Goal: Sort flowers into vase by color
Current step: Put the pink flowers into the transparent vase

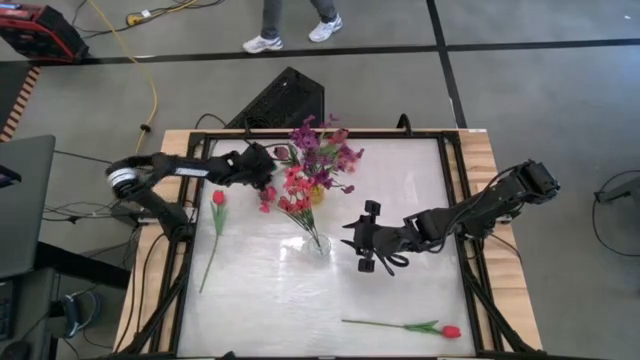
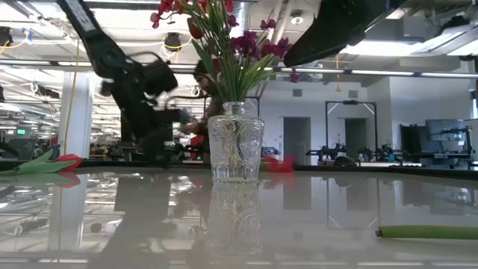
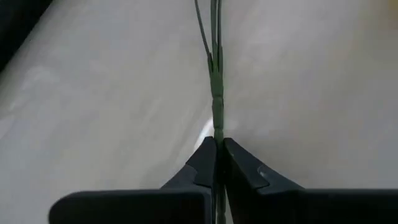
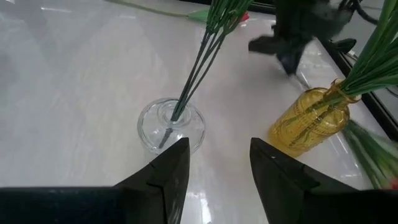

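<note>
Your red-pink spray (image 1: 292, 190) stands with its stems down in the clear glass vase (image 1: 318, 243) near the middle of the desk (image 1: 400, 190), blossoms leaning toward the left arm. The left pincer (image 1: 262, 166) sits up by those blossoms, and its wrist view shows the fingers (image 3: 205, 163) pinched tight on a thin green stem (image 3: 217, 93). Just behind, the purple spray (image 1: 322, 145) rises from an amber vase (image 4: 309, 122), which the right wrist view shows standing near the clear vase (image 4: 171, 124) but apart from it.

You have two tulips lying flat on the desk: one red tulip (image 1: 217, 200) at the left edge with its stem running toward the front, and another red tulip (image 1: 450, 331) at the front right with its stem pointing left.

Your right pincer (image 1: 368, 240) hovers just right of the clear vase with its fingers (image 4: 171, 168) spread apart and nothing between them.
</note>
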Action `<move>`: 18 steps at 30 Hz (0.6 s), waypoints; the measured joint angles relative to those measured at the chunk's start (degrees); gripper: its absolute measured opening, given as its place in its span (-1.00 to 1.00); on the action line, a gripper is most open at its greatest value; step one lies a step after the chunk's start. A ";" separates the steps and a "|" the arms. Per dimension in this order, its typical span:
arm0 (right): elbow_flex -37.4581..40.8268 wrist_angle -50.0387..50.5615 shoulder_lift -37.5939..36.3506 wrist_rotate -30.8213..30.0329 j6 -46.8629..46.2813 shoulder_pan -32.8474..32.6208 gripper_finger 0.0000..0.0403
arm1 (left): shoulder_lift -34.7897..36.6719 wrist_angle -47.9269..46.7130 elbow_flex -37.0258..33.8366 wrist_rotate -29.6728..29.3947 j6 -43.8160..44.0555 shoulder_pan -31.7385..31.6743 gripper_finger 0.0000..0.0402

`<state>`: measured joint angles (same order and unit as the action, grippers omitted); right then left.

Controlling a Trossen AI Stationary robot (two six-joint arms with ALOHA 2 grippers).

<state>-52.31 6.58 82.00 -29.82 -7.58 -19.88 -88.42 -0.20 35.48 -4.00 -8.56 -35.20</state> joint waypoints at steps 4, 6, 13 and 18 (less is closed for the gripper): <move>0.00 0.07 0.00 0.00 -0.10 0.02 -0.04 | 10.07 -8.79 0.00 -6.89 3.47 0.00 -0.99; 0.00 0.03 0.00 0.00 -0.10 0.02 -0.04 | 15.46 -13.33 -0.02 -7.60 5.94 -0.01 -0.99; 0.00 -0.25 0.00 0.00 -0.08 0.45 -0.04 | 36.05 -28.39 0.01 -12.18 12.56 2.55 -1.00; 0.00 -1.02 0.00 0.00 0.10 0.52 -0.04 | 50.91 -34.38 0.03 -18.17 18.43 6.24 -1.00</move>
<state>-52.31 5.56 82.00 -29.82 -7.48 -19.35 -37.51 -34.58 35.51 -22.17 9.87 -28.96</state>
